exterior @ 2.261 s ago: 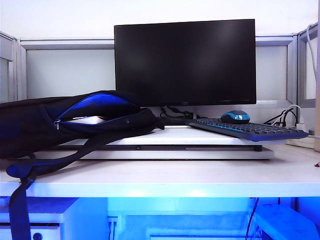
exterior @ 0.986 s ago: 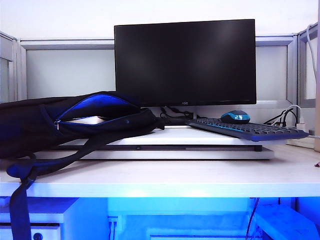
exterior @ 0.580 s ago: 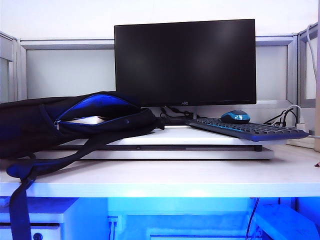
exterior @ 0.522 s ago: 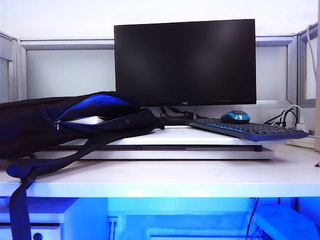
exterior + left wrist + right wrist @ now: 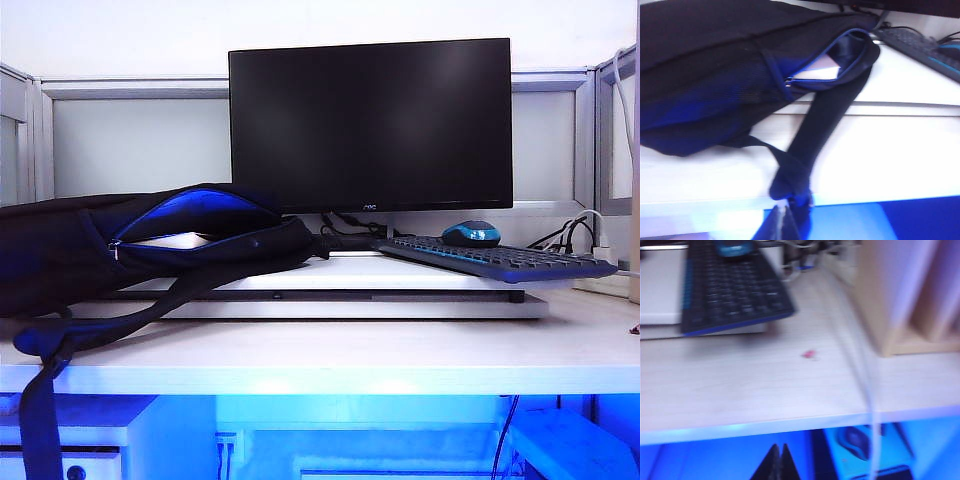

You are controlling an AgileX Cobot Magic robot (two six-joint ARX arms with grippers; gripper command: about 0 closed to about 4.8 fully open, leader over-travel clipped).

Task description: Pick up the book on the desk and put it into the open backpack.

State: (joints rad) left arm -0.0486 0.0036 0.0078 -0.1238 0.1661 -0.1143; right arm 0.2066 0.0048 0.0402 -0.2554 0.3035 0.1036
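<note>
The black backpack (image 5: 60, 250) lies on its side at the left of the desk (image 5: 350, 355), its blue-lined mouth open toward the middle. The book (image 5: 175, 240) shows as a pale flat slab inside that opening, and in the left wrist view the book (image 5: 821, 70) sits within the mouth of the backpack (image 5: 715, 75). My left gripper (image 5: 781, 209) is shut and empty, held in front of the desk beside the dangling strap (image 5: 790, 180). My right gripper (image 5: 779, 446) is shut and empty in front of the desk (image 5: 740, 385). Neither gripper appears in the exterior view.
A dark monitor (image 5: 370, 125) stands at the back. A keyboard (image 5: 495, 258) and a blue mouse (image 5: 470, 233) rest on a white raised board (image 5: 380, 300). A strap (image 5: 40, 400) hangs over the desk's front edge. A wooden box (image 5: 905, 300) and a cable (image 5: 860, 355) are at the right.
</note>
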